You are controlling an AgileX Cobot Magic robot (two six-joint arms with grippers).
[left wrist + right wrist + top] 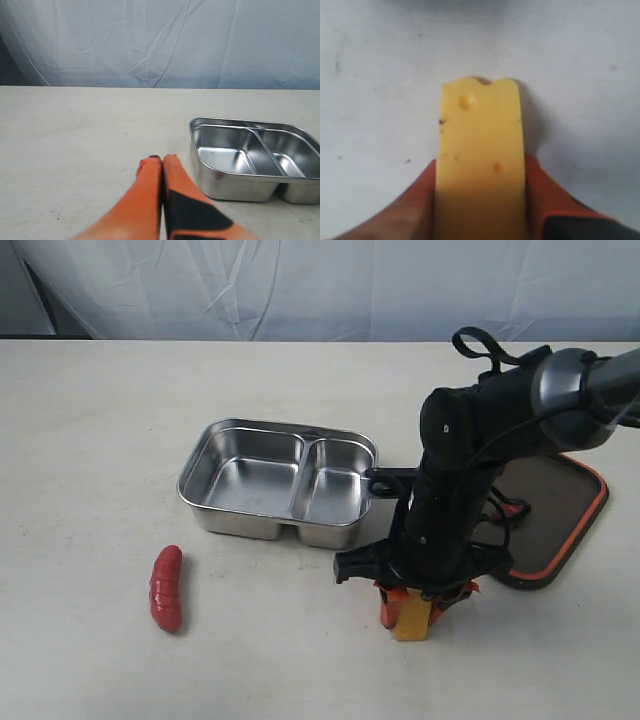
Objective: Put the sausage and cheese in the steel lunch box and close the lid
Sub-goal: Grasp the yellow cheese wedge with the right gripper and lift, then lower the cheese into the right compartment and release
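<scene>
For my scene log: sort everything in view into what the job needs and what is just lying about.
Job:
sausage, on the table
cheese, held in the right gripper
steel lunch box, empty
lid, off the box
left gripper, shut, holding nothing

Just there:
table
backdrop cloth

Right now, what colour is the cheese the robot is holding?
The cheese is pale yellow with small holes, clearest in the right wrist view.

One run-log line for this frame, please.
right jaws: shut on cheese | left jaws: shut, empty | sausage: on table | steel lunch box: empty, uncovered | lid: lying right of box
</scene>
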